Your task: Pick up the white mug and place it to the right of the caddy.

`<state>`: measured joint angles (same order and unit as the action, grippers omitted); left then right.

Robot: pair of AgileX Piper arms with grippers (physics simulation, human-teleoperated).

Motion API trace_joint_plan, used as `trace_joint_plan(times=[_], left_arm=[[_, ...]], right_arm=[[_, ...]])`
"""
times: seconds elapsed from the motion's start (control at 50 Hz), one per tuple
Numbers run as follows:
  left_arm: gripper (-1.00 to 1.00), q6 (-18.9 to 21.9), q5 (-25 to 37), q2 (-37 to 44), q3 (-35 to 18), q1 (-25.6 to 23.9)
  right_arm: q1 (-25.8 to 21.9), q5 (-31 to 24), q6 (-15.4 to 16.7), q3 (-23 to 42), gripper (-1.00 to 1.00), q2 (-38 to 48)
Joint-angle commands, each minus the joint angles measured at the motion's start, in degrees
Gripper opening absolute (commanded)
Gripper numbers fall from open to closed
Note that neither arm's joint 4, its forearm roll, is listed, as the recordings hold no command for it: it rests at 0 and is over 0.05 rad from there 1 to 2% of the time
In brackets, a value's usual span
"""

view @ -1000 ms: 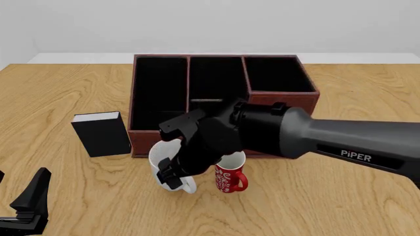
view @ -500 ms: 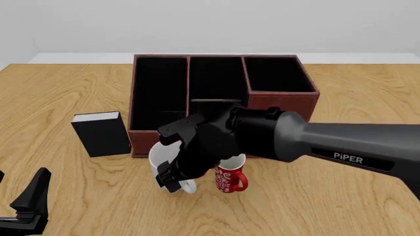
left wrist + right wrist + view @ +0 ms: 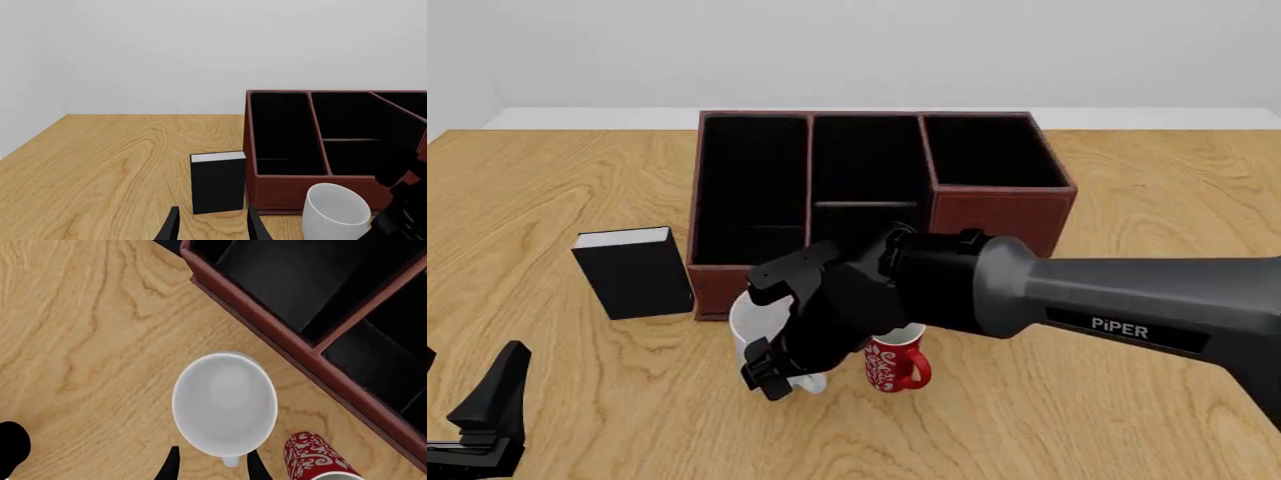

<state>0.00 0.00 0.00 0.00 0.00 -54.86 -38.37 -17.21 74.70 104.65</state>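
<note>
1. Your right gripper (image 3: 777, 372) hangs directly over the white mug (image 3: 751, 322), fingers spread, their tips (image 3: 171, 466) straddling the handle (image 3: 229, 460) at the mug's near edge; whether they touch it cannot be told.
2. The mug stands upright on the table (image 3: 1094, 420), just in front of the caddy (image 3: 1001, 205) at its left-front wall.
3. A red mug (image 3: 894, 365) stands close beside the white one, on its right.
4. A black box (image 3: 631, 271) stands upright left of the caddy.
5. Your left gripper (image 3: 481, 420) sits low at the near-left corner, fingers (image 3: 172, 227) parted, holding nothing.
</note>
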Motion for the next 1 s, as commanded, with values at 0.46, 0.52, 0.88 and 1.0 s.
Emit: trace_joint_plan(times=[0.46, 0.52, 0.88, 1.0], left_arm=[[1.0, 0.0, 0.0, 0.0, 0.0, 0.0], [1.0, 0.0, 0.0, 0.0, 0.0, 0.0], [1.0, 0.0, 0.0, 0.0, 0.0, 0.0], [1.0, 0.0, 0.0, 0.0, 0.0, 0.0]], right_arm=[[0.2, 1.6, -1.0, -1.3, 1.0, 1.4], [0.2, 1.8, -1.1, -1.4, 1.0, 1.7], [-0.7, 2.2, -1.6, -1.7, -1.0, 2.3], [-0.5, 2.2, -1.3, -1.5, -1.0, 2.4]])
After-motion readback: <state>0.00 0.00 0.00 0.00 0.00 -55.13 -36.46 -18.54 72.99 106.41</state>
